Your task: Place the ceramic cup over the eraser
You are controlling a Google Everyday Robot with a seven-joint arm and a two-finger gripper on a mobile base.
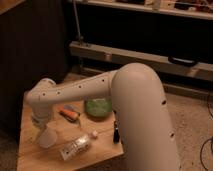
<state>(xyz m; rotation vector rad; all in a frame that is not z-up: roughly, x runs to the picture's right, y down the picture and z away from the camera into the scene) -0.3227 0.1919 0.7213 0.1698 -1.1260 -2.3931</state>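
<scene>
The arm reaches from the right across the table to its left part. There the wrist turns down and the gripper hangs low over the front-left area, right above the cup. The pincer's jaws stand wide apart. The light is dim there, and I cannot tell whether the fingers touch the cup's rim or only straddle it. The cup sits on the wood, seemingly upright, near the table's left front.

The eraser is well apart from the cup, on the right side of the table. It shows as a small dark block just beside the arm's thick white link, which may hide part of it.

Between the two lies the bottle – clear, on its side, slanting toward the front edge, just right of the cup. A small pale bit lies near the bottle's upper end. Behind these, toward the middle of the table, sits the green bowl, and left of it the orange-and-grey thing lies flat, under the forearm as seen from here.
</scene>
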